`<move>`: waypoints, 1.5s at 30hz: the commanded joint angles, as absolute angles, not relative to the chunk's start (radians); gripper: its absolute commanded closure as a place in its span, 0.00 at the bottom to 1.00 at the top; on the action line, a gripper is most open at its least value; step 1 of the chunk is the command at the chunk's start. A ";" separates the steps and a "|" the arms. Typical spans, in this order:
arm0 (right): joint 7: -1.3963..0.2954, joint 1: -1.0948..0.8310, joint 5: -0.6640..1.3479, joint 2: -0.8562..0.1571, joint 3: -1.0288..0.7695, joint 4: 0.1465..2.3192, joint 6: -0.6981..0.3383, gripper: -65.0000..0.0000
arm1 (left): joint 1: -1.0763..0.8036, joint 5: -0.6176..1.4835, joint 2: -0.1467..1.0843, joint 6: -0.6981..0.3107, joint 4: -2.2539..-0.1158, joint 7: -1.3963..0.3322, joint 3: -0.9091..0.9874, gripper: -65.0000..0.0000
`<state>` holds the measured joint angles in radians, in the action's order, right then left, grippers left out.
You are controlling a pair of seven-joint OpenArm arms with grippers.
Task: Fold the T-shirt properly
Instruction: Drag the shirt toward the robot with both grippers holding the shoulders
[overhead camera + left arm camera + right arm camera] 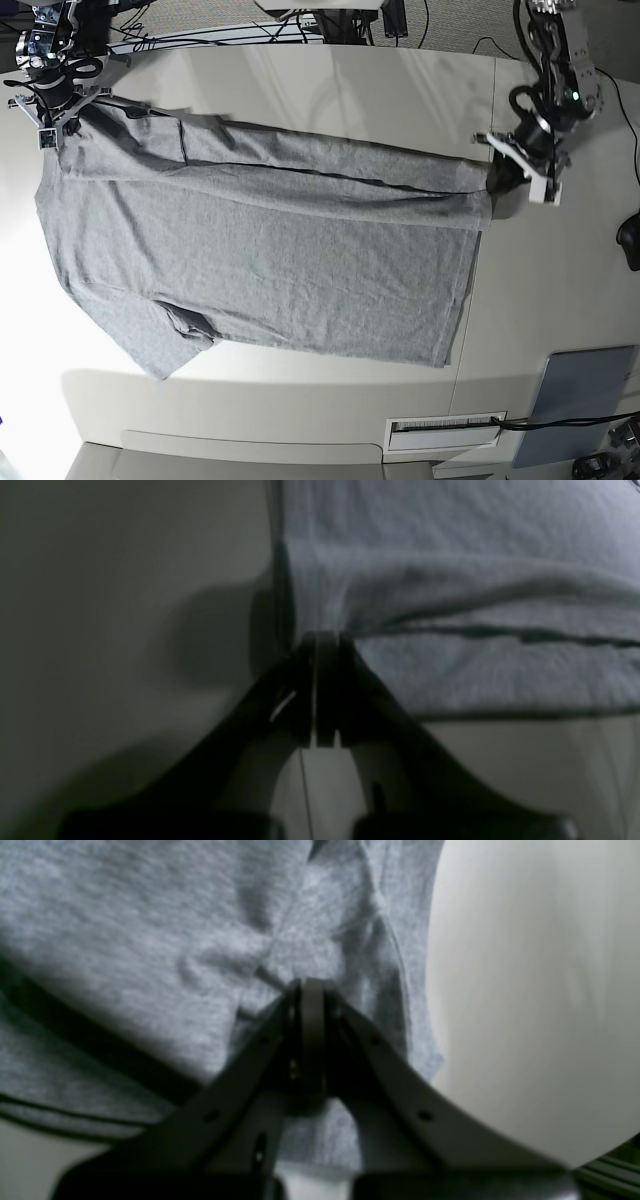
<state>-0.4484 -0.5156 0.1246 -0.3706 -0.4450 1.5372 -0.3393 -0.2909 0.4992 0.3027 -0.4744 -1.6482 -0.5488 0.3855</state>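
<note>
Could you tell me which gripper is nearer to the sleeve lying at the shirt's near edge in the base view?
Right. The right gripper pinches the T-shirt at the far shoulder end, the same end as that sleeve. The left gripper pinches the far hem corner, across the shirt's length.

Left gripper (320, 645): two matte black plastic fingers (380, 715), wide at base, tapering to narrow tips; thin pale seam between inner pads.

Right gripper (311, 990): same black tapered fingers (395, 1080); small round holes along the outer faces, slot near the base.

Base view: both arms black with metallic joints; left arm (560, 70) shows small green light and white bracket at wrist; right arm (50, 60) carries white tag, black cables.
</note>
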 commanded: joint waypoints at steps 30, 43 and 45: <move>-0.621 -0.526 0.066 -0.380 -0.449 1.610 -0.397 1.00 | -0.540 0.133 0.336 -0.332 -1.556 -0.441 0.110 1.00; -0.616 -0.622 0.051 -0.382 -0.457 1.610 -0.407 1.00 | -0.767 0.215 0.335 -0.396 -1.562 -0.365 0.279 1.00; -0.617 -0.637 0.051 -0.382 -0.473 1.611 -0.407 1.00 | -0.781 0.245 0.335 -0.431 -1.565 -0.365 0.308 1.00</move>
<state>-0.5449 -0.6144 0.0727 -0.3763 -0.4690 1.6180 -0.3916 -0.7395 0.3660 0.3302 -0.4858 -1.6051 -0.1421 0.3111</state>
